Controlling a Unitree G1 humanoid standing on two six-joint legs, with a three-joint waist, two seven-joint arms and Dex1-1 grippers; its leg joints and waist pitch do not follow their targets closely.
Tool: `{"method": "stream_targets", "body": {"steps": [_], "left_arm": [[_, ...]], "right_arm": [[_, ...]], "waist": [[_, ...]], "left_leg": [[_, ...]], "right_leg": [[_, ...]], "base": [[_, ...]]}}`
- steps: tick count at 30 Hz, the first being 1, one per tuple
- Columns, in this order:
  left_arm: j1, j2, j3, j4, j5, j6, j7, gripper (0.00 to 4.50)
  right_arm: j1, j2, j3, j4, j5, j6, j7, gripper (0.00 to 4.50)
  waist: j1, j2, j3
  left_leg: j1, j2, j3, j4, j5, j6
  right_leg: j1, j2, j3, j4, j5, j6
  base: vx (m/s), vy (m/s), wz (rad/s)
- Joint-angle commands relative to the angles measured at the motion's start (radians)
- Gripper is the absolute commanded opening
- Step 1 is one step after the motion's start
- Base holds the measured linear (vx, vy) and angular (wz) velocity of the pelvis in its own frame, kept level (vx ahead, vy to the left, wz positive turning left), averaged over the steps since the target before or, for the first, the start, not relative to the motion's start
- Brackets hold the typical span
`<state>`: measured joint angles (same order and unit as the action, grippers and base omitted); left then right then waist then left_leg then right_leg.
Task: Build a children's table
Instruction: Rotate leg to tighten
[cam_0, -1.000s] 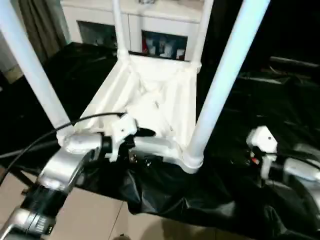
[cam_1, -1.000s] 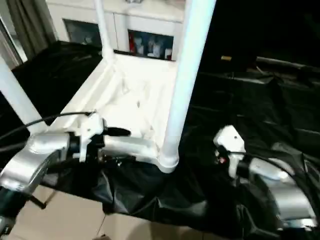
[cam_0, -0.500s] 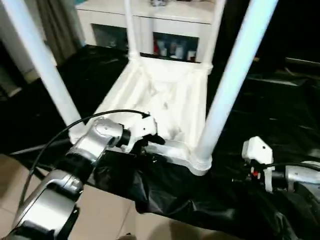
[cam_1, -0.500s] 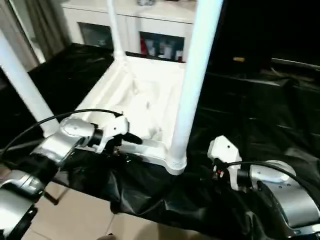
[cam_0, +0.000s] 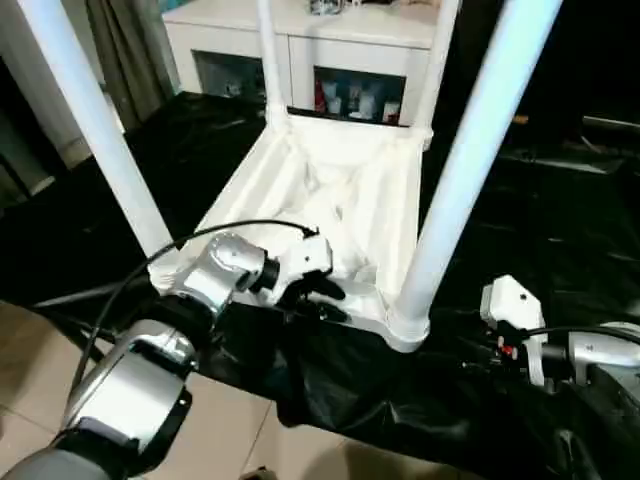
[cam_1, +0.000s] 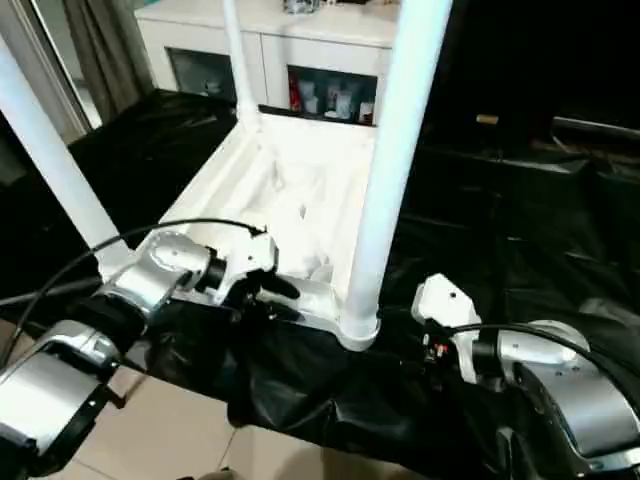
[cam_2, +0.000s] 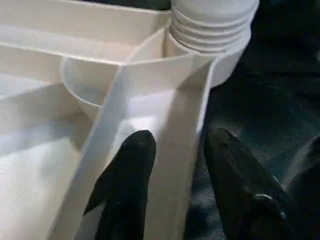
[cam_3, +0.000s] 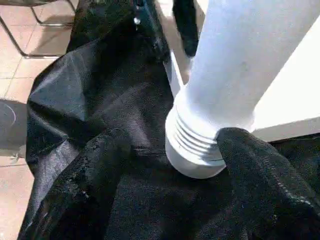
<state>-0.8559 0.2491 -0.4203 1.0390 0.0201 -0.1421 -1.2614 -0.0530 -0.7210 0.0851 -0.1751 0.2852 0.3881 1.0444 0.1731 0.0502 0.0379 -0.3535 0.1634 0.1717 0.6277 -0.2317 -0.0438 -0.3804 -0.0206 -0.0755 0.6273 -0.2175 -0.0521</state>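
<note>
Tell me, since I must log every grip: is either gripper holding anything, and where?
The left gripper straddles the near rim of the upturned table, one finger inside, one outside; a firm grip cannot be told. The right gripper holds nothing.

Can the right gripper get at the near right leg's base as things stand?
Probably yes: right gripper sits beside the leg's threaded base, fingers open either side, only black cloth beneath.

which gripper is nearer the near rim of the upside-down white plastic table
Left. The left gripper has its black fingers straddling the near rim of the white plastic table. The right gripper sits off to the right over the black cloth, apart from the rim.
</note>
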Motion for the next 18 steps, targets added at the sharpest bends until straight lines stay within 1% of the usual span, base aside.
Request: {"method": "stream_targets", "body": {"steps": [1,2,3,4,5,6,7,8,9,11,12,13,15,16,17,18], "left_arm": [[-0.034,-0.004,0.002,0.026,0.022,-0.024,-0.008,1.47],[-0.037,-0.005,0.0,0.034,0.025,-0.029,-0.01,1.47],[-0.041,-0.007,-0.003,0.046,0.031,-0.036,-0.012,1.32],[-0.042,-0.008,-0.005,0.05,0.034,-0.039,-0.012,1.32],[-0.044,-0.01,-0.006,0.057,0.037,-0.043,-0.015,1.28],[-0.046,-0.012,-0.007,0.063,0.039,-0.047,-0.015,1.16],[-0.05,-0.014,-0.005,0.073,0.043,-0.052,-0.014,1.01],[-0.052,-0.016,-0.004,0.078,0.045,-0.056,-0.012,1.01],[-0.055,-0.019,-0.003,0.088,0.05,-0.061,-0.007,0.93],[-0.055,-0.019,-0.003,0.088,0.05,-0.061,-0.007,0.82],[-0.059,-0.022,-0.004,0.108,0.066,-0.074,0.0,0.69],[-0.06,-0.022,-0.004,0.11,0.069,-0.076,0.0,0.57],[-0.061,-0.024,-0.004,0.128,0.082,-0.09,0.006,0.49],[-0.061,-0.024,-0.003,0.134,0.087,-0.094,0.009,0.39],[-0.061,-0.025,-0.003,0.137,0.09,-0.096,0.011,0.26],[-0.061,-0.024,-0.003,0.138,0.091,-0.097,0.012,0.18]], "right_arm": [[0.0,-0.008,-0.004,-0.023,0.001,0.008,-0.009,3.29],[0.002,-0.009,-0.005,-0.023,0.0,0.008,-0.009,3.29],[0.005,-0.009,-0.007,-0.024,0.0,0.008,-0.011,3.29],[0.009,-0.01,-0.009,-0.026,0.0,0.007,-0.012,3.29],[0.015,-0.011,-0.012,-0.029,0.0,0.007,-0.013,3.29],[0.019,-0.012,-0.015,-0.029,-0.001,0.005,-0.015,3.29],[0.023,-0.012,-0.017,-0.029,-0.001,0.004,-0.016,3.29],[0.025,-0.013,-0.018,-0.029,-0.001,0.002,-0.017,3.29],[0.031,-0.015,-0.02,-0.027,-0.001,-0.003,-0.016,3.29],[0.031,-0.015,-0.02,-0.027,-0.001,-0.003,-0.016,3.29],[0.037,-0.017,-0.022,-0.022,0.0,-0.01,-0.015,3.29],[0.037,-0.017,-0.022,-0.022,0.0,-0.011,-0.015,3.29],[0.041,-0.02,-0.023,-0.017,0.0,-0.019,-0.014,3.29],[0.043,-0.021,-0.023,-0.014,-0.001,-0.024,-0.013,3.29],[0.044,-0.022,-0.023,-0.013,-0.002,-0.027,-0.013,3.29],[0.044,-0.022,-0.024,-0.012,-0.002,-0.029,-0.012,3.29]], "waist": [[0.007,-0.005,-0.062],[0.006,-0.008,-0.062],[0.004,-0.004,-0.062],[0.005,0.002,-0.062],[0.005,0.004,-0.062],[0.005,0.013,-0.062],[0.003,0.007,-0.063],[0.004,0.009,-0.063],[0.003,0.012,-0.064],[0.003,0.013,-0.065],[0.003,0.015,-0.065],[0.002,0.014,-0.064],[0.001,0.014,-0.065],[0.001,0.011,-0.065],[0.001,0.014,-0.066],[0.0,0.014,-0.066]], "left_leg": [[-0.005,0.065,-0.039,-0.059,-0.023,0.098],[-0.005,0.065,-0.038,-0.06,-0.021,0.1],[-0.008,0.062,-0.038,-0.058,-0.022,0.101],[-0.009,0.061,-0.039,-0.058,-0.017,0.1],[-0.01,0.06,-0.038,-0.057,-0.011,0.106],[-0.01,0.059,-0.037,-0.056,-0.011,0.108],[-0.01,0.057,-0.036,-0.055,-0.013,0.112],[-0.011,0.056,-0.036,-0.055,-0.008,0.114],[-0.01,0.057,-0.036,-0.055,-0.009,0.117],[-0.011,0.058,-0.037,-0.056,-0.007,0.118],[-0.011,0.059,-0.038,-0.056,-0.009,0.118],[-0.01,0.058,-0.037,-0.056,-0.013,0.119],[-0.011,0.059,-0.038,-0.057,-0.009,0.123],[-0.01,0.063,-0.039,-0.058,-0.011,0.125],[-0.01,0.065,-0.039,-0.059,-0.013,0.126],[-0.011,0.068,-0.041,-0.06,-0.012,0.127]], "right_leg": [[0.063,-0.129,0.064,-0.092,-0.125,-0.068],[0.063,-0.128,0.064,-0.094,-0.128,-0.065],[0.065,-0.127,0.063,-0.097,-0.142,-0.062],[0.066,-0.127,0.063,-0.095,-0.143,-0.061],[0.064,-0.125,0.062,-0.096,-0.146,-0.056],[0.062,-0.125,0.061,-0.099,-0.153,-0.054],[0.064,-0.123,0.061,-0.101,-0.165,-0.049],[0.064,-0.121,0.061,-0.1,-0.163,-0.046],[0.062,-0.121,0.06,-0.102,-0.171,-0.041],[0.062,-0.121,0.058,-0.101,-0.175,-0.037],[0.061,-0.122,0.058,-0.102,-0.177,-0.037],[0.06,-0.12,0.056,-0.105,-0.187,-0.033],[0.06,-0.121,0.056,-0.103,-0.176,-0.032],[0.059,-0.123,0.056,-0.103,-0.17,-0.034],[0.059,-0.127,0.056,-0.102,-0.167,-0.042],[0.06,-0.129,0.055,-0.1,-0.158,-0.049]], "base": [[0.0,0.0,0.0],[0.0,0.0,0.0],[0.0,0.0,0.0],[0.0,0.0,0.0],[0.0,0.0,0.0],[0.0,0.0,0.0],[0.0,0.0,0.0],[0.0,0.0,0.0],[0.0,0.0,0.0],[0.0,0.0,0.0],[0.0,0.0,0.0],[0.0,0.0,0.0],[0.0,0.0,0.0],[0.0,0.0,0.0],[0.0,0.0,0.0],[0.0,0.0,0.0]]}}
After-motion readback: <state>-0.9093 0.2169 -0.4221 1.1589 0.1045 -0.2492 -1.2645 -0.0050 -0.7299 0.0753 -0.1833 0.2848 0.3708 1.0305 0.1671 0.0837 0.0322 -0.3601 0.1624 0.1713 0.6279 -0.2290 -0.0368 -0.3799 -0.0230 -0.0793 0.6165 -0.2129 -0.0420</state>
